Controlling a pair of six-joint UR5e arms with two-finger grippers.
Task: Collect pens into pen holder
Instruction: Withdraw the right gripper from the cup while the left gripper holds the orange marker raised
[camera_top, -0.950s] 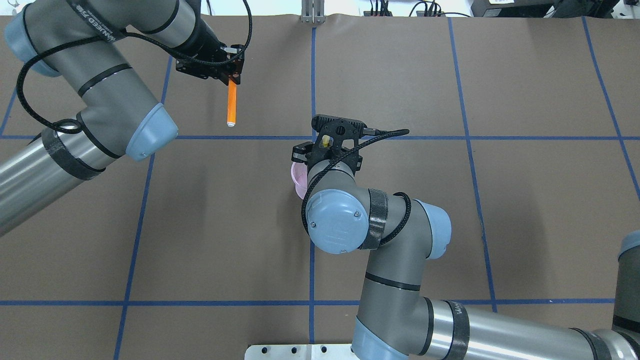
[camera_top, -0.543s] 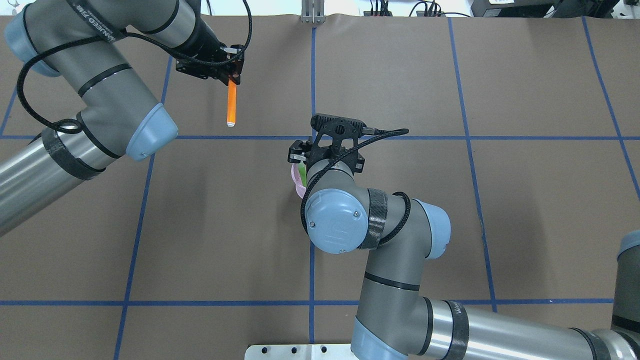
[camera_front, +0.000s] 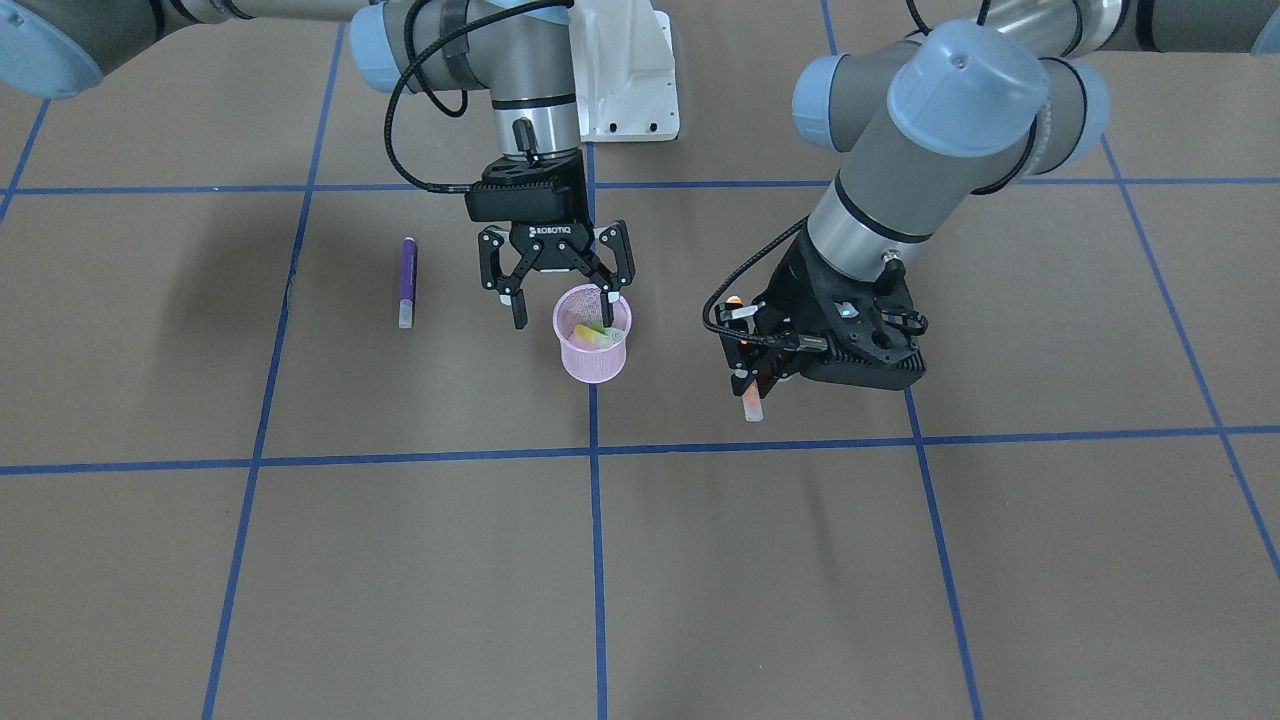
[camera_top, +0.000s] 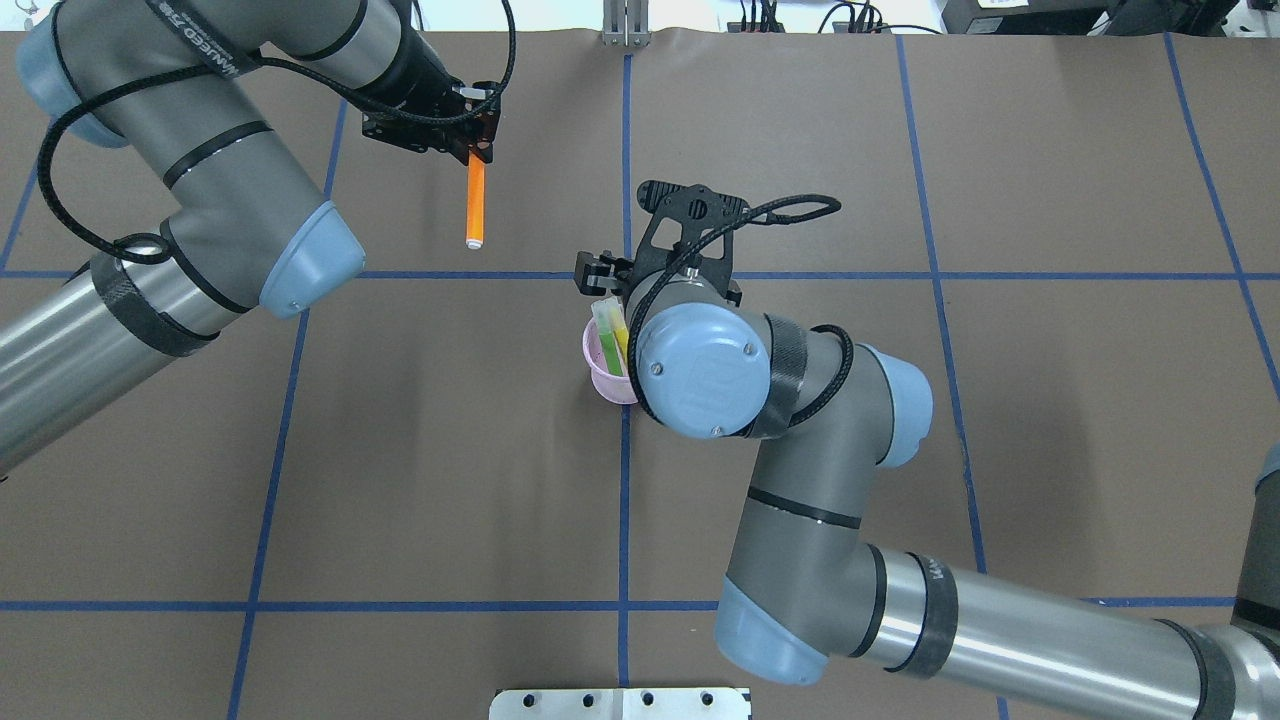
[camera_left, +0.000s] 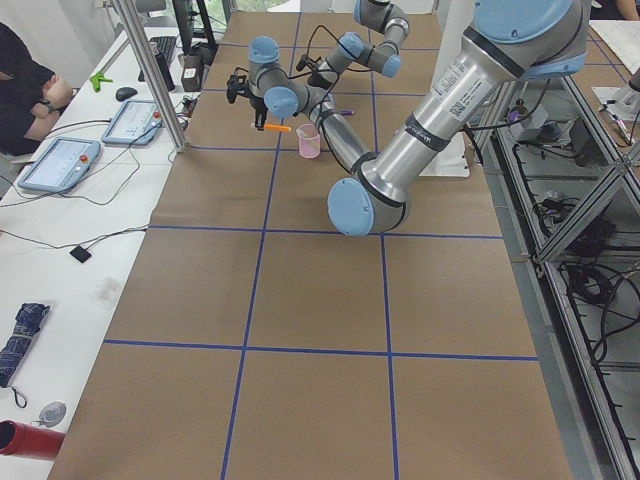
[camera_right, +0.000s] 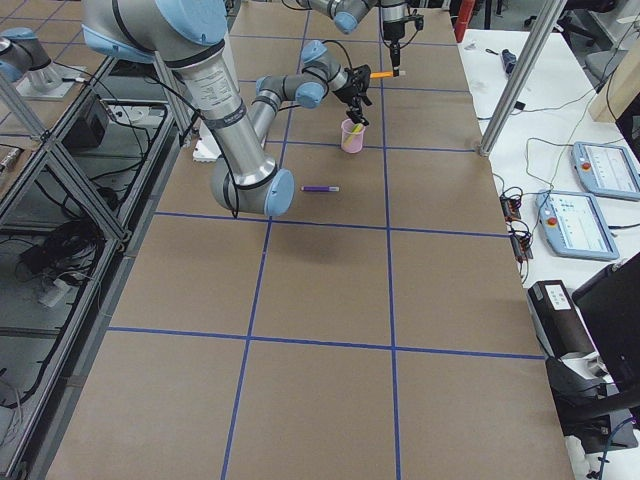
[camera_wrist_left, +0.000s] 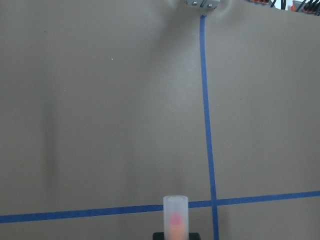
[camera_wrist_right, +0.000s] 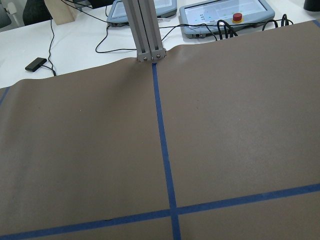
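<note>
The pink mesh pen holder (camera_front: 592, 358) (camera_top: 598, 368) stands upright near the table's middle. A yellow pen (camera_top: 621, 338) and a green pen (camera_top: 605, 325) lean inside it. Just above and behind its rim, my right gripper (camera_front: 563, 308) hangs open and empty. An orange pen (camera_top: 475, 205) (camera_front: 751, 404) with a pale cap (camera_wrist_left: 175, 212) hangs above the table, with my left gripper (camera_top: 478, 152) shut on its upper end. A purple pen (camera_front: 407, 281) (camera_right: 320, 188) lies flat on the table on my right side; in the overhead view the right arm hides it.
Blue tape lines (camera_top: 624, 150) cross the brown table cover. The robot's white base plate (camera_front: 625, 90) is at the near edge. An aluminium post (camera_wrist_right: 145, 30) and control tablets (camera_wrist_right: 227, 12) stand past the far edge. A seated person (camera_left: 25, 80) is beside the table.
The yellow pen left my right gripper, and it now shows in the holder with the green one. The right wrist has lifted and tilted. My left gripper shifted slightly right with the orange pen.
</note>
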